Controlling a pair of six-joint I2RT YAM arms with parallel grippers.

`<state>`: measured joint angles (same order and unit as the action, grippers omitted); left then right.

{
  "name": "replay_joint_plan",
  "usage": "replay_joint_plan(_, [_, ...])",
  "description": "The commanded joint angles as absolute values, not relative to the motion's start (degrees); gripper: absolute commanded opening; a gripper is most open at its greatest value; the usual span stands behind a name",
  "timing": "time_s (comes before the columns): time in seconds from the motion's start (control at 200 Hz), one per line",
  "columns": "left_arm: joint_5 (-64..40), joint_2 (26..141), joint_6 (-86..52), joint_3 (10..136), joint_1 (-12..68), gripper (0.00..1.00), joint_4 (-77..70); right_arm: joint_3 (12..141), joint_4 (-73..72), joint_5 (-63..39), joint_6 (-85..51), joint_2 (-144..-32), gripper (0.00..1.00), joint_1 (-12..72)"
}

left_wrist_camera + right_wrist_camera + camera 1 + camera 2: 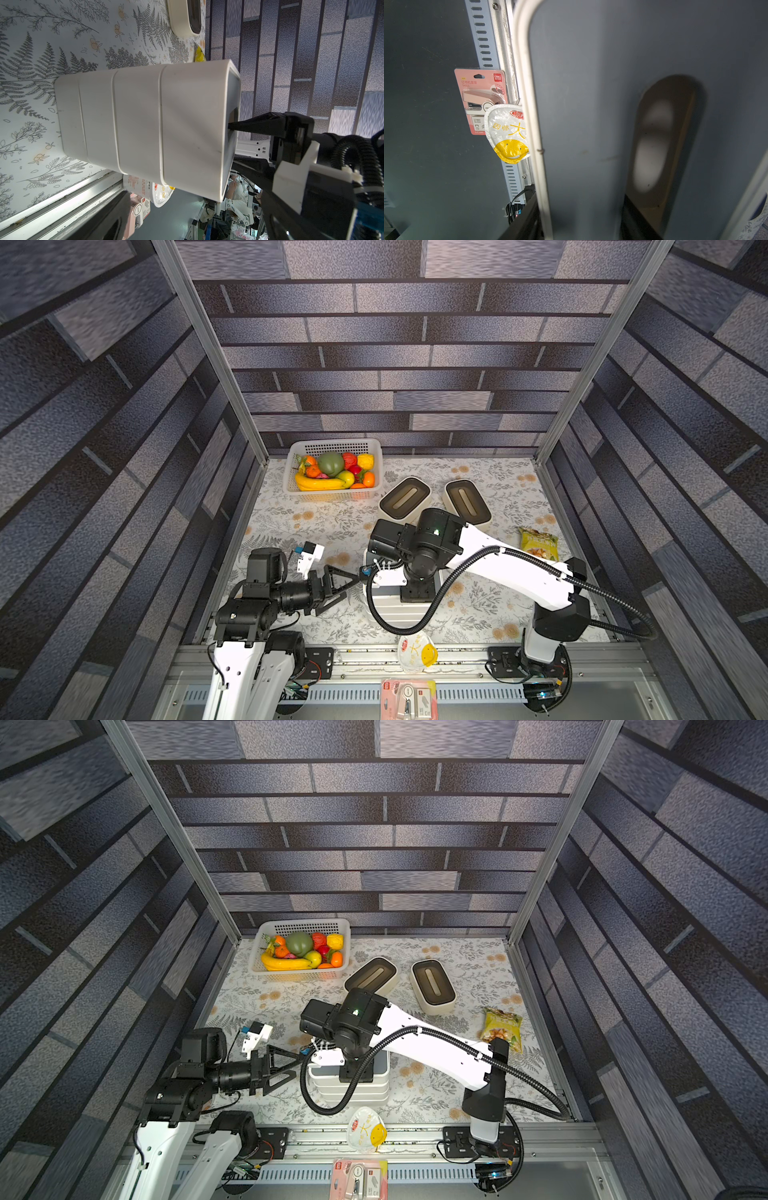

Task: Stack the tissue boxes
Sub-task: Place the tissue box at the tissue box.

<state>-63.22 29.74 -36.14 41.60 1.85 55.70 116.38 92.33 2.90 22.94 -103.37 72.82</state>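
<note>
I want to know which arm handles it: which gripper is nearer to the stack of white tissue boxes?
Right. The right gripper is on top of the stack, one finger in the top slot. The left gripper is open beside the stack.

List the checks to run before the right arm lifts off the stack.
1. Stack of four white boxes square and upright: ok.
2. Right gripper free of top box: cannot tell; one finger in the lid slot, one outside the wall.
3. Left gripper open, beside the stack: ok.
4. Cream boxes stacked: not ok; both on the table, apart.
</note>
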Motion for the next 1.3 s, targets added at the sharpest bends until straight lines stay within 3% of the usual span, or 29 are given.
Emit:
replay_joint_plan(0.0, [-63.9,29.8,-34.2,41.5,2.2,1.0,55.5,115.8,96.0,1.7,22.7,-102.3,0.58,73.7])
replay_joint_plan(0.566, [-63.8,29.7,-34.1,41.1,2.3,1.0,55.5,116.4,96.3,-0.1,22.3,-102.5,0.56,73.9])
replay_joint_plan(1.293, [-63.1,33.7,-31.8,45.5,2.3,1.0,54.8,120.1,95.0,3.4,22.8,-101.7,0.62,73.8])
